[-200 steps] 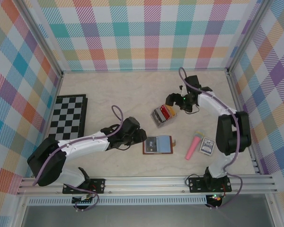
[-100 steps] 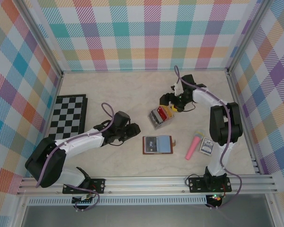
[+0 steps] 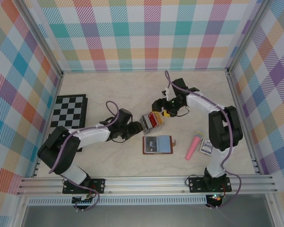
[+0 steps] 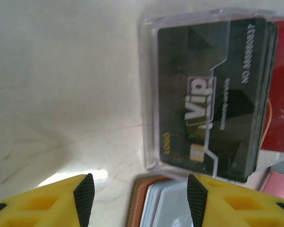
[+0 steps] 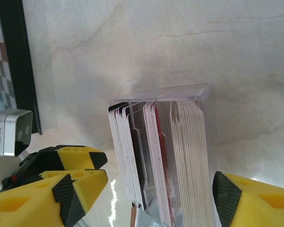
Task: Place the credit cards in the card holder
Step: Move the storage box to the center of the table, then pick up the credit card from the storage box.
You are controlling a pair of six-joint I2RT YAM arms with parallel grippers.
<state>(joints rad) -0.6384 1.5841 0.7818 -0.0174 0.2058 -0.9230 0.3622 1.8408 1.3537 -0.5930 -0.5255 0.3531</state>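
The credit cards (image 3: 152,120) stand upright in a clear plastic rack (image 5: 199,101). A black VIP card (image 4: 208,94) is the frontmost one; red, dark and whitish cards (image 5: 165,156) fill the slots behind it. The card holder (image 3: 157,144) lies open just in front of the rack, pale blue side up, with a dark card on its left half. Its brown edge (image 4: 142,203) shows under my left gripper (image 4: 139,198). That gripper (image 3: 136,126) is open, level with the rack's left end. My right gripper (image 5: 146,201) is open above the rack, with its fingers on either side of the rack.
A folded chessboard (image 3: 68,117) lies at the left, and its edge (image 5: 9,61) shows in the right wrist view. A pink object (image 3: 194,146) and a small card box (image 3: 207,145) lie right of the card holder. The left gripper's yellow fingers (image 5: 71,158) sit close beside the rack.
The left gripper moved a little toward the back and ended up at the rack's left end. The right gripper moved left and its jaws narrowed a little. The rack ended up lower left of where it stood.
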